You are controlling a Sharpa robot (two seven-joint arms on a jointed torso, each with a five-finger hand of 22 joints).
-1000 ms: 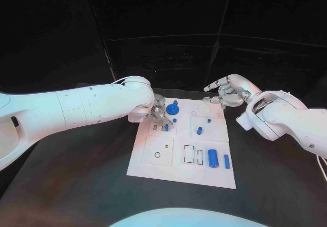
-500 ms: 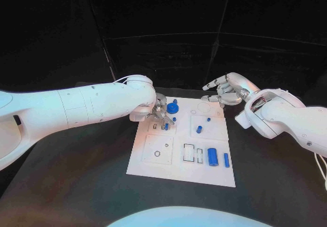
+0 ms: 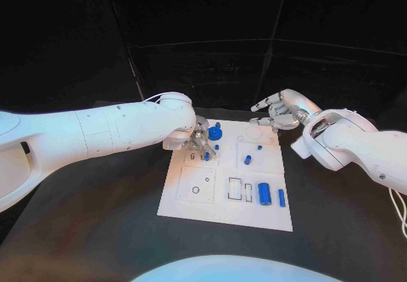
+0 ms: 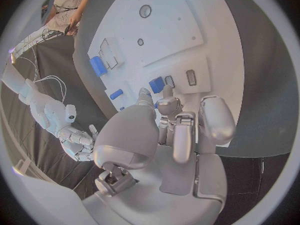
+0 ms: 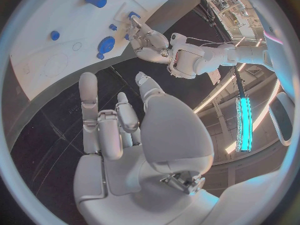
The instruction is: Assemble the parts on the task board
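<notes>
**White board, left fingertips down at its far corner**

White and flat, the task board (image 3: 203, 202) lies in the middle of the black table (image 3: 93, 235), with blue parts spread over it. The left hand (image 3: 199, 141) reaches down onto the board's far left corner. In the head view the arm covers most of the hand, so only the fingertips show. In the left wrist view its fingers (image 4: 167, 105) point down at a small blue block (image 4: 156, 84) beside a rectangular slot (image 4: 191, 77). Whether they pinch that block or only touch it is hard to make out, so I cannot tell if the hand holds anything.

A round blue part (image 3: 214, 134) sits just beyond the left fingertips, partly hidden by them. Nearer the robot, a blue cylinder (image 3: 264, 194) lies next to a thin blue bar (image 3: 282, 198), both close to the board's right edge. A small blue peg (image 3: 247, 159) stands mid-board.

The right hand (image 3: 280, 110) hovers above the board's far right corner with fingers apart and nothing in them; the right wrist view shows its palm (image 5: 169, 135) bare. Its forearm runs out of the picture at the right edge.
</notes>
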